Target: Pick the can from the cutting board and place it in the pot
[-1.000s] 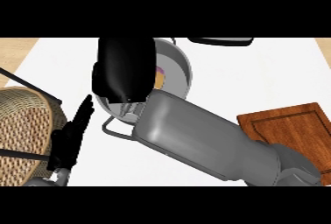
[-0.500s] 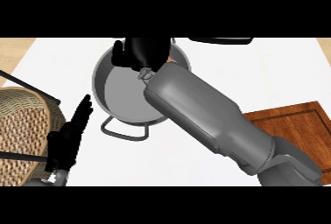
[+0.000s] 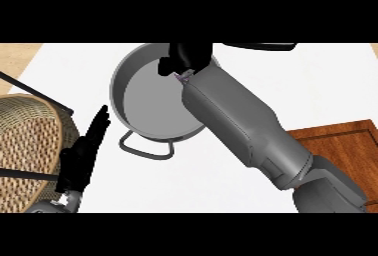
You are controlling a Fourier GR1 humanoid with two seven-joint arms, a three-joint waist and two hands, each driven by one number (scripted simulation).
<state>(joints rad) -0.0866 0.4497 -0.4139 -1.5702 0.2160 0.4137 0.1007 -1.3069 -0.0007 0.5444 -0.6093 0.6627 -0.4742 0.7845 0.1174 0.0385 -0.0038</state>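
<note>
The grey pot (image 3: 148,107) stands in the middle of the white counter, its loop handle (image 3: 148,149) pointing toward me. My right forearm crosses over the pot's right side. My right hand (image 3: 188,57) hangs above the pot's far rim, fingers curled downward. The can is hidden inside that hand, and none shows in the visible part of the pot's bottom. The wooden cutting board (image 3: 343,145) lies at the right edge with nothing on its visible part. My left hand (image 3: 83,152) rests open at the lower left, fingers pointing up.
A wicker basket (image 3: 26,150) with a dark frame fills the left edge, close to my left hand. A dark object (image 3: 258,46) lies at the counter's far edge behind the pot.
My right arm has stretched farther away from me, carrying the hand from the pot's left side to above its far rim. The left hand has stayed put.
</note>
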